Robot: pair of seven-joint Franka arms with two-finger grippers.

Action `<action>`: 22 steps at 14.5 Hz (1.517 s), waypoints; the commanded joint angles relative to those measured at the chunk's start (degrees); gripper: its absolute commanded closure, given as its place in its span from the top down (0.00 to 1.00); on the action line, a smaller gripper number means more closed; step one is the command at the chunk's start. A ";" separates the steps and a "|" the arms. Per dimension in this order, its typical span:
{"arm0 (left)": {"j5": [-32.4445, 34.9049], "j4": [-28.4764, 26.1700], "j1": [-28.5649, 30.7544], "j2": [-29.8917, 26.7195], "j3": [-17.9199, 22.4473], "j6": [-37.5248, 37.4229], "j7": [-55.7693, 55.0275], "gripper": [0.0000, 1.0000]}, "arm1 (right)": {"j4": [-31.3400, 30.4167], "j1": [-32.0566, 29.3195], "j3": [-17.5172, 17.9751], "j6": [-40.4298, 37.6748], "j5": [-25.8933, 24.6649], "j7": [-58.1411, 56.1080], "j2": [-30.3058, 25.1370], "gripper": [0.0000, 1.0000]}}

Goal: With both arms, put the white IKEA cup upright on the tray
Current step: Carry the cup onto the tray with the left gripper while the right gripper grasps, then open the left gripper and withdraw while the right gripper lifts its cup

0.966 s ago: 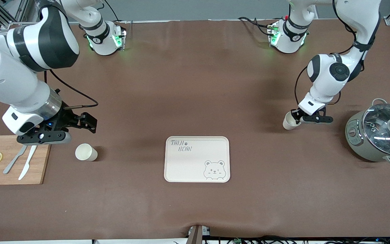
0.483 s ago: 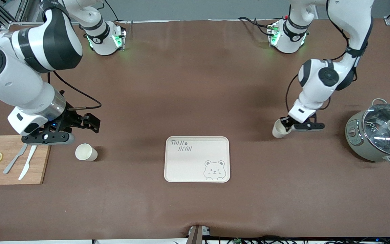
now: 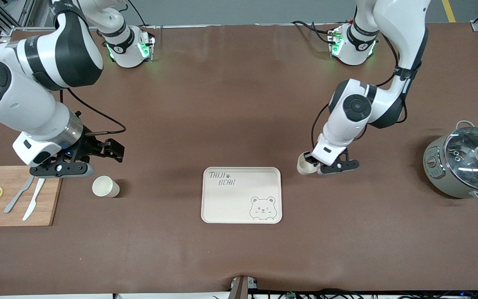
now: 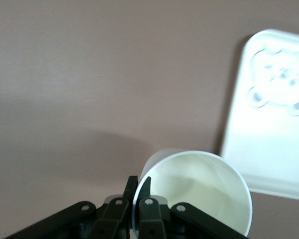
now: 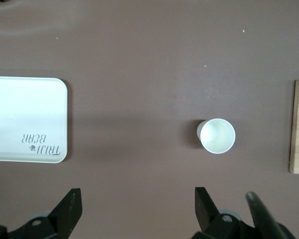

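Note:
My left gripper point(image 3: 311, 166) is shut on the rim of a white cup point(image 3: 304, 167), one finger inside the wall and one outside. It holds the cup over the table just beside the cream tray point(image 3: 222, 207), at the tray's corner toward the left arm's end. The left wrist view shows the cup point(image 4: 199, 189), the gripper point(image 4: 139, 186) and the tray point(image 4: 269, 149). A second white cup point(image 3: 105, 186) stands upright on the table. My right gripper point(image 3: 60, 169) is open and empty, over the table next to that cup. The right wrist view shows this gripper point(image 5: 137, 209), the cup point(image 5: 217, 136) and the tray point(image 5: 27, 119).
A wooden cutting board point(image 3: 15, 216) with lemon slices, and two knives lies at the right arm's end, next to the second cup. A grey pot with a glass lid point(image 3: 465, 164) stands at the left arm's end.
My left arm has carried its cup from near the pot toward the tray. My right gripper has shifted slightly toward the second cup.

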 commanded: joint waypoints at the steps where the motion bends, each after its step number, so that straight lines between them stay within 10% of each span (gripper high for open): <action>1: 1.13 10.68 -2.23 5.83 0.54 -6.05 -5.53 0.00 | 0.40 1.20 -0.36 0.79 -0.30 1.30 0.77 1.00; 7: 1.39 21.52 -5.92 14.18 0.72 -9.06 -12.05 0.00 | -3.79 1.73 -0.44 11.92 -0.66 8.07 4.82 1.00; 15: 1.39 27.50 -8.13 20.43 1.16 -9.06 -14.07 0.00 | -3.82 -11.80 -0.53 20.38 -0.13 -25.04 9.20 1.00; 22: 1.39 29.61 -11.99 24.21 5.11 -8.45 -15.48 0.00 | -2.49 -15.06 -0.53 19.08 -0.48 -26.21 18.44 1.00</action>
